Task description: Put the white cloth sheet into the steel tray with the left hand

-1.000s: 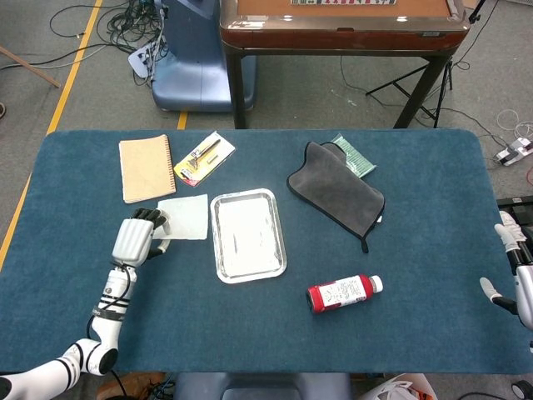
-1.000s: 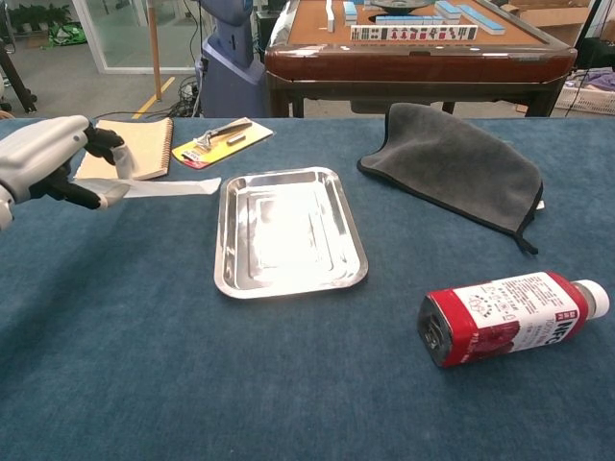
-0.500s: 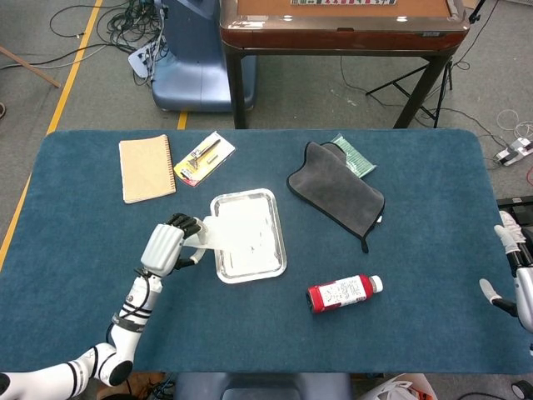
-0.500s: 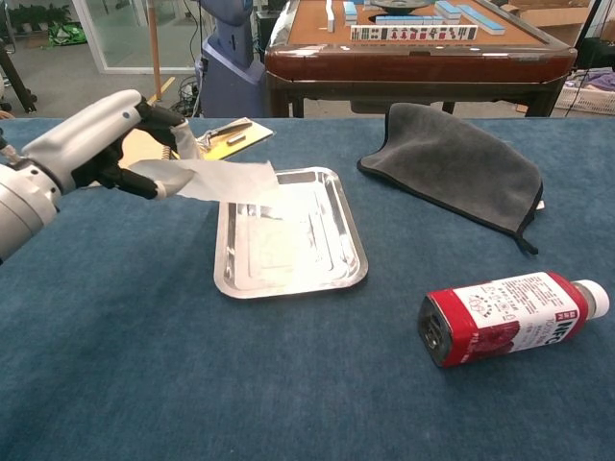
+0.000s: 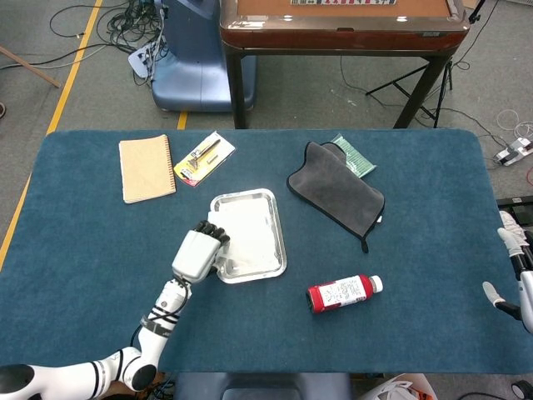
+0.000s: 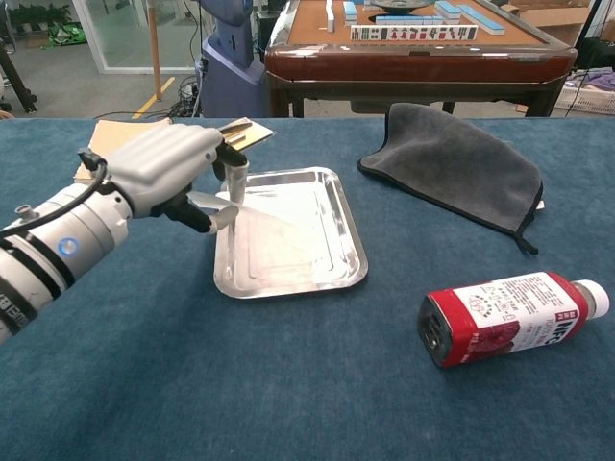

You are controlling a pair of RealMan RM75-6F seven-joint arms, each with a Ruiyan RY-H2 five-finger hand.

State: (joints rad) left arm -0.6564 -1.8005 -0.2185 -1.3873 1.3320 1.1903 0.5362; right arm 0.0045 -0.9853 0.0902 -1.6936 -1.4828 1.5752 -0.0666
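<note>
Over the near-left corner of the steel tray (image 5: 248,237), the left robot hand (image 5: 198,252) reaches in from the near-left side of the bench (image 5: 83,250), its dark fingers (image 6: 231,163) curled around one end of the white cloth sheet (image 5: 246,233). In the chest view that robot hand (image 6: 163,171) pinches the cloth (image 6: 274,226) at the tray's left rim, and the rest stretches out in the air above the tray (image 6: 346,264). So the sheet is held up over the tray, with its left end grasped. The tray sits near the middle of the bench, a little left of centre. Far left of it lies a tan notebook (image 5: 146,168), and just right of that a yellow card with a small tool on it (image 5: 204,157). Right of the tray and further back lies a dark grey cloth (image 5: 337,190), folded loosely, with a green packet (image 5: 356,158) showing from under its far edge. A red bottle with a white cap (image 5: 343,292) lies on its side near and right of the tray, well apart from it, cap pointing right. At the far right edge of the head view the right robot hand (image 5: 515,271) is only partly in view, beside the bench edge; whether it is released or clenched I cannot tell. Beyond the bench stands a brown table (image 5: 341,25).
</note>
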